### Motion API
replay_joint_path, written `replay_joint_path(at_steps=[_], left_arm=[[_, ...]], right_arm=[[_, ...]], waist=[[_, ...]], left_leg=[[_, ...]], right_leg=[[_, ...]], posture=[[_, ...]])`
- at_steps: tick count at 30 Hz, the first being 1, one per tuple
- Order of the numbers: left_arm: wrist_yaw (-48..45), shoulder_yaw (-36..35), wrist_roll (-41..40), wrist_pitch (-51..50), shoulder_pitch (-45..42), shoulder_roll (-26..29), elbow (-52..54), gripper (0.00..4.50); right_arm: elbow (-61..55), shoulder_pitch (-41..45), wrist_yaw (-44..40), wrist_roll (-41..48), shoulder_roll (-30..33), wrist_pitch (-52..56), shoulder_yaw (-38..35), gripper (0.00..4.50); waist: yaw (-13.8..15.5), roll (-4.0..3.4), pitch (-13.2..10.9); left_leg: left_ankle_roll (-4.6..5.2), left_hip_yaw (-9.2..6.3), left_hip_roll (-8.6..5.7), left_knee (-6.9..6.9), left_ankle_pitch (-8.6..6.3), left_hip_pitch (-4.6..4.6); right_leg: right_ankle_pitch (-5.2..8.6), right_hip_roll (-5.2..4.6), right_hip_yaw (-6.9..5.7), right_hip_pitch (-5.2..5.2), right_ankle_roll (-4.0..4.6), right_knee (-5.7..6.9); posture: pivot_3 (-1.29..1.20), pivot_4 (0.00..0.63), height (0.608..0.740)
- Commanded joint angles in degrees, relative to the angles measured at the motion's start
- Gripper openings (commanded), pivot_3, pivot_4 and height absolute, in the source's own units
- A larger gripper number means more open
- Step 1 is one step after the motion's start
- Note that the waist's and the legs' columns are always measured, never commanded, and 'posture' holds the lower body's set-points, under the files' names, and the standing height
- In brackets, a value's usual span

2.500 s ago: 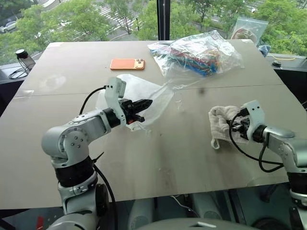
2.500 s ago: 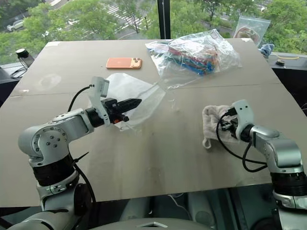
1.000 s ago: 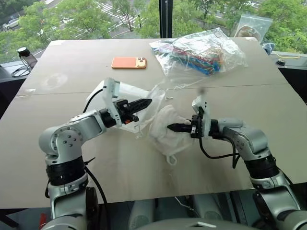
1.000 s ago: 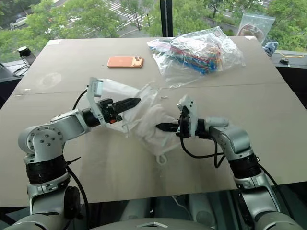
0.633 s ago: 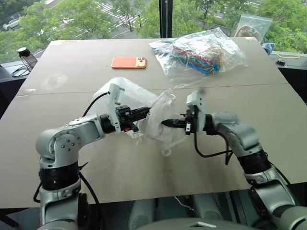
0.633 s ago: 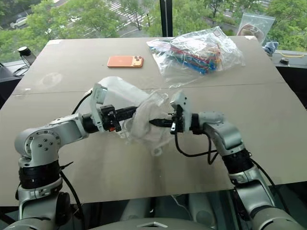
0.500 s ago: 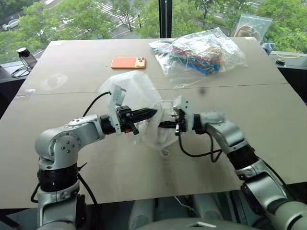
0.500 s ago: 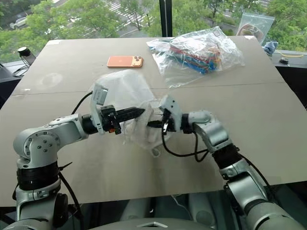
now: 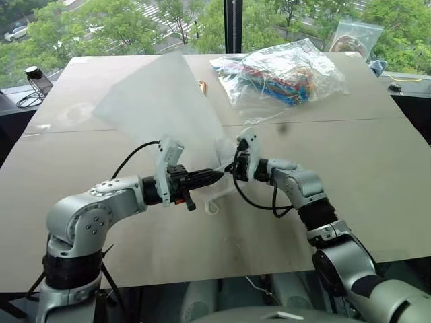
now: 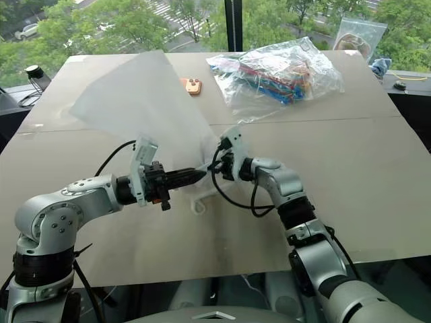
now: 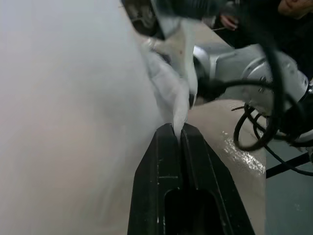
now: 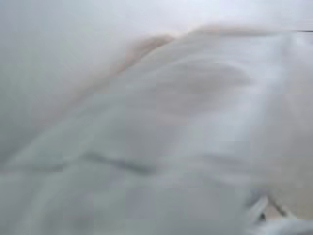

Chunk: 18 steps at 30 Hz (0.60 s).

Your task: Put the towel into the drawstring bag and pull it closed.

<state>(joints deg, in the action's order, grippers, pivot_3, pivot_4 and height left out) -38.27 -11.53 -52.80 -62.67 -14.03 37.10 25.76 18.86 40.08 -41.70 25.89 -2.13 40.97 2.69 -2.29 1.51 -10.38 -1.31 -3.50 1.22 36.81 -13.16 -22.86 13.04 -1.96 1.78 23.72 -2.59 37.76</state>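
Since a second earlier the right gripper [image 10: 217, 165] had carried the towel [image 9: 219, 192] leftward into the mouth of the drawstring bag [image 9: 158, 101], which had billowed up over the table [image 9: 377, 175]. The left gripper [image 9: 214, 175] was pressed together on the bag's rim, its tip pointing right, almost meeting the right gripper. That gripper lay buried in fabric, nearly closed, apparently pinching the towel, whose loop hung just below both grippers.

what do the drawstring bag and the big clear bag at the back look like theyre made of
Drawstring bag: seems a thin, matte, translucent white fabric; the table's edge shows faintly through it, and it gathers into soft folds where the left gripper pinches it.

Clear bag: looks like glossy thin plastic film; it is see-through with crinkles and bright glints, and colourful items inside show plainly.
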Motion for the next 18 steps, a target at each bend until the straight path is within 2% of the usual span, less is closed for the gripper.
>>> replay_joint_path(at_steps=[1, 3, 6, 10, 16, 18], left_arm=[[0.8, -1.2, 1.1, 2.7, 0.8, 0.6, 0.8, 0.00], [3.0, -2.0, 0.8, 3.1, -0.5, -1.0, -0.2, 0.00], [6.4, -4.9, -3.9, 2.7, -4.6, -4.8, -2.1, 0.00], [10.5, -7.5, -11.2, -1.0, -8.7, -6.7, -4.2, 0.00], [12.1, -5.7, -16.4, -3.7, -9.2, -5.8, -2.7, 0.00], [12.2, -3.7, -17.4, -3.9, -9.1, -6.4, -0.9, 0.00]], right_arm=[[-5.9, -1.4, 0.7, 6.3, -0.7, 4.7, -3.8, 0.01], [-8.7, -3.1, 1.2, 9.0, -0.8, 7.2, -5.1, 0.01], [-13.4, -5.0, 2.2, 13.3, -1.3, 10.9, -6.9, 0.01], [-15.1, -4.9, 6.9, 18.0, -3.3, 13.1, -11.0, 0.01], [-12.4, -1.0, 17.5, 21.7, -7.1, 12.5, -17.5, 0.01], [-13.5, -0.9, 17.9, 19.9, -7.2, 10.9, -15.3, 0.01]], waist=[[0.0, 0.00, 0.0], [0.1, 0.00, 0.0], [0.2, -0.01, 0.0], [-0.3, -0.01, 0.0], [-0.2, -0.03, 0.0], [-0.1, -0.03, 0.0]], left_leg=[[0.00, 0.00, 0.00, 0.00, 0.00, 0.00], [0.00, -0.01, 0.00, -0.01, 0.00, -0.01], [0.01, -0.01, 0.00, -0.01, 0.00, -0.01], [0.01, -0.03, 0.00, 0.00, 0.00, -0.02], [0.01, -0.01, 0.00, -0.03, 0.00, -0.01], [0.01, 0.01, 0.00, -0.03, 0.00, -0.01]], right_leg=[[0.00, 0.00, -0.01, 0.00, 0.00, -0.01], [0.00, 0.00, -0.02, -0.01, 0.00, -0.02], [0.00, -0.01, -0.03, 0.00, -0.01, -0.02], [0.00, 0.00, -0.05, 0.00, -0.02, 0.00], [0.00, 0.01, -0.02, 0.02, -0.01, 0.00], [0.00, 0.00, -0.02, 0.01, -0.01, -0.01]], posture=[[0.00, 0.150, 0.734], [0.00, 0.150, 0.734], [0.00, 0.150, 0.734], [0.00, 0.150, 0.734], [0.00, 0.150, 0.734], [0.00, 0.150, 0.734]])
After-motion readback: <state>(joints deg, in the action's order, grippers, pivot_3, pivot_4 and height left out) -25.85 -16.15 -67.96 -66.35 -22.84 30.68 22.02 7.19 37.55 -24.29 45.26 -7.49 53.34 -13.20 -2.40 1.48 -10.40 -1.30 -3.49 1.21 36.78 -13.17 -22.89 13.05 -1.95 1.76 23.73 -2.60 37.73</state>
